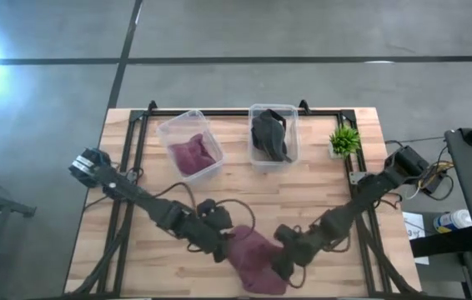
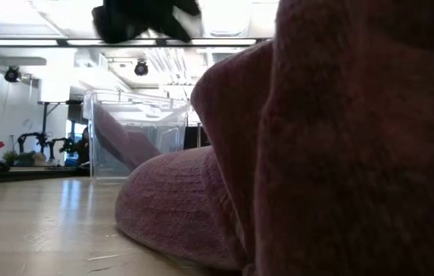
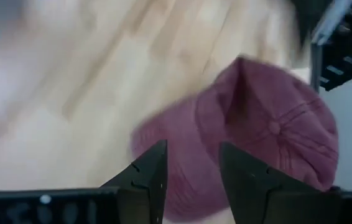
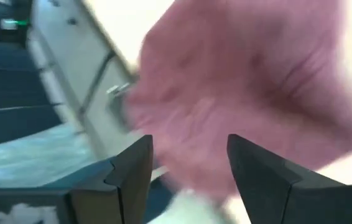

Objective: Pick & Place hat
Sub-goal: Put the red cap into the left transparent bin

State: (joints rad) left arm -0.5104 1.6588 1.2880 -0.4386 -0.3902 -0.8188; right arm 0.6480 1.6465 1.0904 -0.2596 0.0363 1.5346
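A maroon knit hat (image 1: 253, 260) lies crumpled on the wooden table near its near edge; it fills the right of the low view (image 2: 317, 153). My left gripper (image 1: 221, 246) is at the hat's left side, open, and the hat's rim (image 3: 191, 155) shows between its fingers (image 3: 191, 171). My right gripper (image 1: 284, 258) is at the hat's right side, open (image 4: 188, 165), facing the hat (image 4: 244, 93), which is blurred there. My left gripper comes at the hat's left rim (image 3: 188, 146) slanting down from the table's left, with a finger on either side of it; I cannot tell whether they touch it. My right gripper faces the hat's right side (image 4: 213, 124) from the table's right; whether it touches cannot be told.
Two clear bins stand toward the far edge: one (image 1: 190, 146) holds a maroon hat, the other (image 1: 272, 133) a dark hat. A small green plant (image 1: 344, 139) stands right of them. Bare table lies between the bins and the grippers.
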